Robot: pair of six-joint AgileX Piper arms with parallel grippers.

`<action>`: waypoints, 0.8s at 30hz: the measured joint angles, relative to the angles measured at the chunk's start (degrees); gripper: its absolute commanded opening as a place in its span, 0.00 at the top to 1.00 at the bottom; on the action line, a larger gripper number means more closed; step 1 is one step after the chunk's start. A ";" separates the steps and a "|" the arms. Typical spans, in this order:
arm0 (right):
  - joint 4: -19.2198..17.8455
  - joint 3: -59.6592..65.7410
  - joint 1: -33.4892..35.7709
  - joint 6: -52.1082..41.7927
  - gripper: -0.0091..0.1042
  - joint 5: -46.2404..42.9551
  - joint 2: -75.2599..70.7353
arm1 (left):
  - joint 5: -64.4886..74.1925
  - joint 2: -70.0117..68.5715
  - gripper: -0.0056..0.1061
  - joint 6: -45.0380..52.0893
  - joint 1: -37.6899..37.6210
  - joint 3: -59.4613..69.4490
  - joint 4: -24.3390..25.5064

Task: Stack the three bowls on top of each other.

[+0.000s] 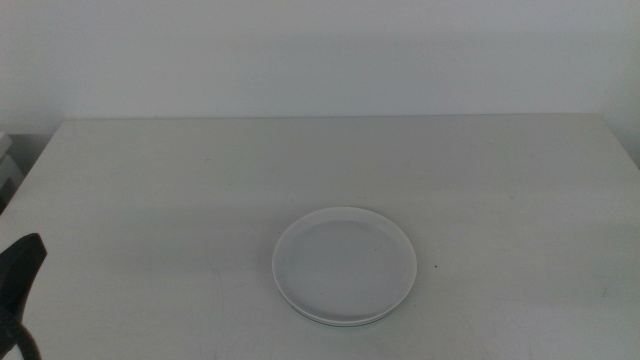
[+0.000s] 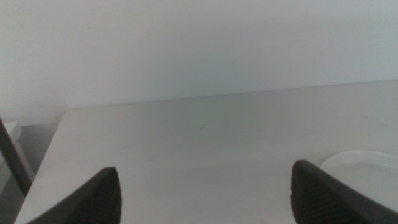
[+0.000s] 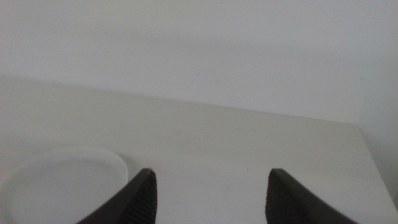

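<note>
White bowl (image 1: pixel 345 265) on top of a stack at the surface's (image 1: pixel 150 180) middle front

Lower rims barely show beneath it; left tool (image 2: pixel 205 199) spread wide, empty, waiting near left; right tool (image 3: pixel 211 196) spread, empty, beside the stack.

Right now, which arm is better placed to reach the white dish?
Right, probably, though narrowly. The white dish sits slightly right of centre on the table, and the open right gripper sees most of it close by. The left gripper, also open, catches only its edge.
</note>
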 measured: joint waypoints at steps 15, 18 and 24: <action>-7.62 12.65 0.00 5.36 0.52 -11.44 -7.85 | 0.00 0.00 0.01 0.05 0.00 0.00 0.00; -8.54 13.88 0.00 5.36 0.52 -11.43 -7.85 | 0.00 0.00 0.01 0.05 0.00 0.00 0.00; -9.48 18.01 0.00 5.36 0.52 -12.88 -7.96 | 0.00 0.00 0.01 0.05 0.00 0.00 0.00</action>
